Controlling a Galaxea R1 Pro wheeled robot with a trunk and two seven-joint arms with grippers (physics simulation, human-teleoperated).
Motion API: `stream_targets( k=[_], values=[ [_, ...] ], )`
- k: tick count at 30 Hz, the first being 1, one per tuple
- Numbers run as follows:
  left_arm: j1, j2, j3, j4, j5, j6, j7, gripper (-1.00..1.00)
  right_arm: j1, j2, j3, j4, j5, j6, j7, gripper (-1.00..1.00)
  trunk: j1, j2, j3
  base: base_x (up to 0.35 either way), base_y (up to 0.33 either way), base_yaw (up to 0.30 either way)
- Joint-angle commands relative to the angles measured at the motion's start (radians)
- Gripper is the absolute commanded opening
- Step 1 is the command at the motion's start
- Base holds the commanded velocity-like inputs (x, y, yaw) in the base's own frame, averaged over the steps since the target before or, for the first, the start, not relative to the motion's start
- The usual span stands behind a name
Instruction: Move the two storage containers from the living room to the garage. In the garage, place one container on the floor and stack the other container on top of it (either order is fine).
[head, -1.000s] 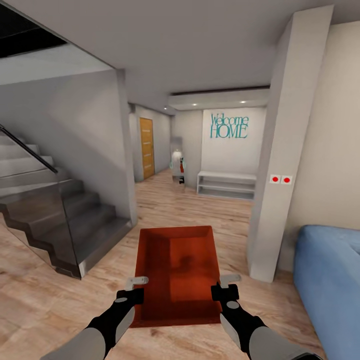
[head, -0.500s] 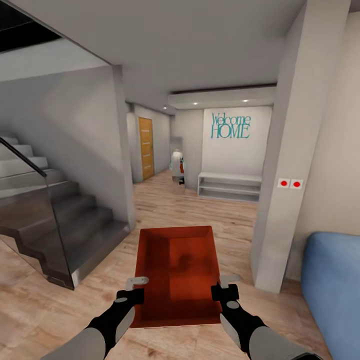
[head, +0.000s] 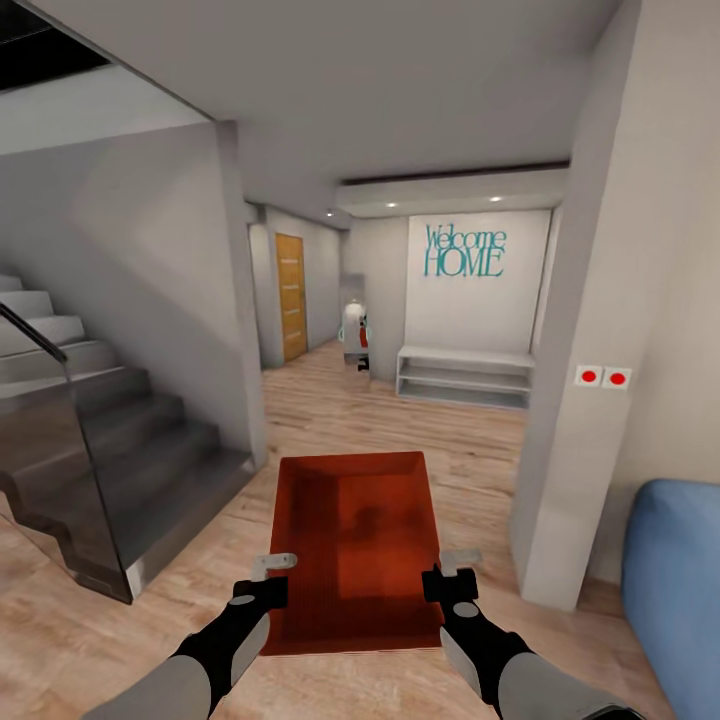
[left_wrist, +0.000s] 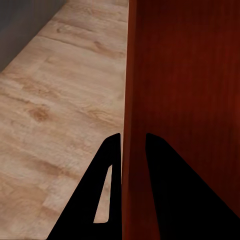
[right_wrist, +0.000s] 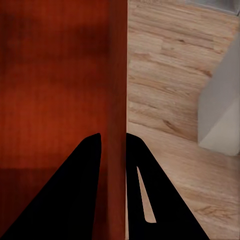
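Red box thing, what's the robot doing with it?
The robot is carrying a red-orange storage container in front of itself. Its left hand pinches one side wall and its right hand pinches the other. It is over a wood floor, with stairs on one side and a blue sofa on the other.

We see home interior, open hallway zone. Light wood plank floor (head: 400, 420) runs from near to far. Grey staircase (head: 90, 440) with glass balustrade at left. Teal "Welcome HOME" lettering (head: 464, 251) on far white wall, low white shelf bench (head: 464, 376) under it. Wooden door (head: 291, 296) far left. Blue sofa (head: 680, 580) edge near right. White pillar (head: 590, 380) with two red buttons (head: 603, 377).
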Motion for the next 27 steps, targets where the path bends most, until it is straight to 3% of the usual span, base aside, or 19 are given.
stream_targets(
  k=[1, 27],
  values=[
    [0.0, 0.02, 0.021, -0.005, -0.007, 0.006, 0.049, -1.0, -0.002, -0.001, -0.044, 0.001, -0.087, -0.007, -0.02, -1.0, 0.001, -0.001, -0.001, 0.321, 0.0, 0.0],
    [0.0, 0.021, 0.021, -0.003, -0.007, 0.006, 0.049, -1.0, -0.002, -0.001, -0.044, 0.001, -0.087, -0.008, -0.02, -1.0, 0.001, -0.001, -0.001, 0.321, 0.0, 0.0]
  ],
)
